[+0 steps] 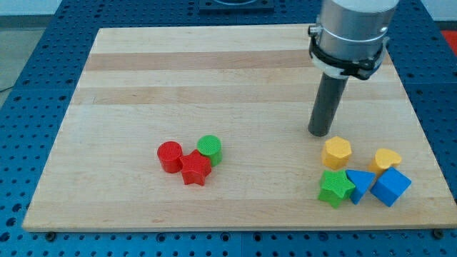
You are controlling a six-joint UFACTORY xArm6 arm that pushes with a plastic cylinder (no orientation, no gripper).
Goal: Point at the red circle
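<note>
One red circle (170, 156) well left of, below tool tip (319, 133).

Arm end is a wide light-grey metal cylinder (355, 25); black clamp ring (346, 58) round its base w/ small lugs on the sides; below that a straight dark-grey matte rod, smooth, ending in my tip (318, 133), flat-cut.

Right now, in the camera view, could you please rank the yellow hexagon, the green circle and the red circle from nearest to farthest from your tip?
From my tip:
1. Yellow hexagon, just below and slightly to the view's right of the tip.
2. Green circle, well off to the view's left.
3. Red circle, farther left still, beyond the red star.
</note>
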